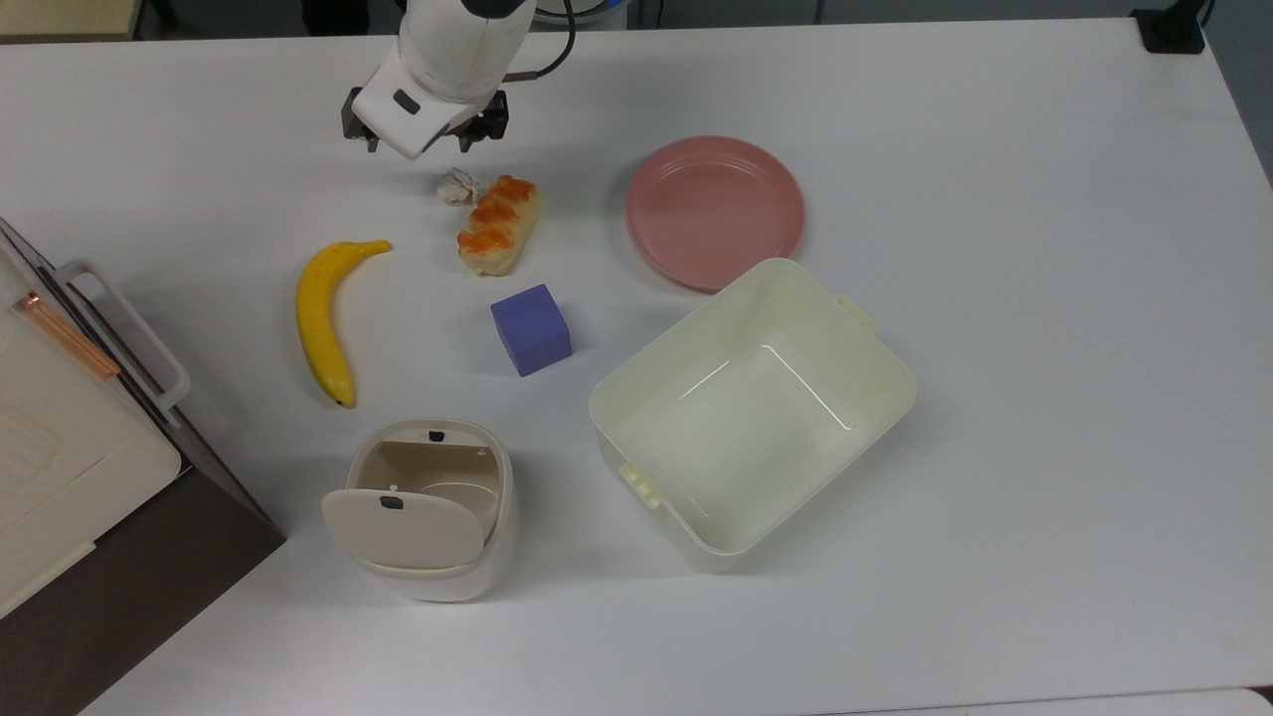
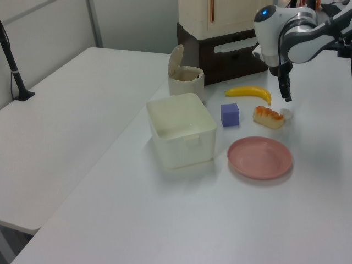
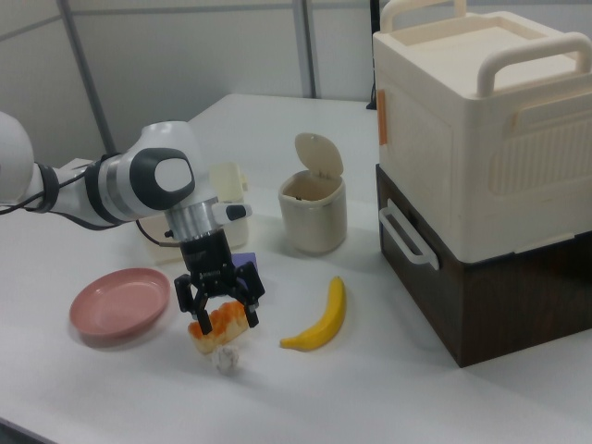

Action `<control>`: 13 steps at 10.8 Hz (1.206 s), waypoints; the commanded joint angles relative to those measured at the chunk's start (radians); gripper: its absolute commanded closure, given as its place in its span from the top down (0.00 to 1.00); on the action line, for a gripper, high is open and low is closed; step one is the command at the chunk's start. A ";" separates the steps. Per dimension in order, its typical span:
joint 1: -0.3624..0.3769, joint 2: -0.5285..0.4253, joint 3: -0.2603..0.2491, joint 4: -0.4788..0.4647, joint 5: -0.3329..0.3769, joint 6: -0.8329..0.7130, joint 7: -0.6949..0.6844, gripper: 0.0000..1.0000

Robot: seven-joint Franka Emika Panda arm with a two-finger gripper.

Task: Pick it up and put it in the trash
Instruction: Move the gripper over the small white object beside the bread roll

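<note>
Fingers spread apart w/ nothing between them, pointing down; gripper hangs above the paper wad, not touching it. In the top view the gripper sits just above-left of the wad, which lies on the white table touching or nearly touching the end of the orange-topped bread roll. In the left view the gripper is just over the wad, at the roll's right end. Further out in the top view: banana to the top view's left of the roll, purple cube below the roll, pink plate to the top view's right, well apart from the wad. Large cream tub sits below the plate, rim near the plate's edge. Trash bin stands below the banana, well apart from the wad, flap lid tipped open, beige inside showing. In the right view the bin stands beyond the banana, beside a cream box w/ handles stacked on a dark brown cabinet.
</note>
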 commanded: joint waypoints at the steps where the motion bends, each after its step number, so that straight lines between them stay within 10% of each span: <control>1: -0.002 -0.022 -0.007 -0.076 -0.054 0.050 -0.014 1.00; 13: 0.086 0.016 0.008 -0.050 -0.048 0.024 -0.035 1.00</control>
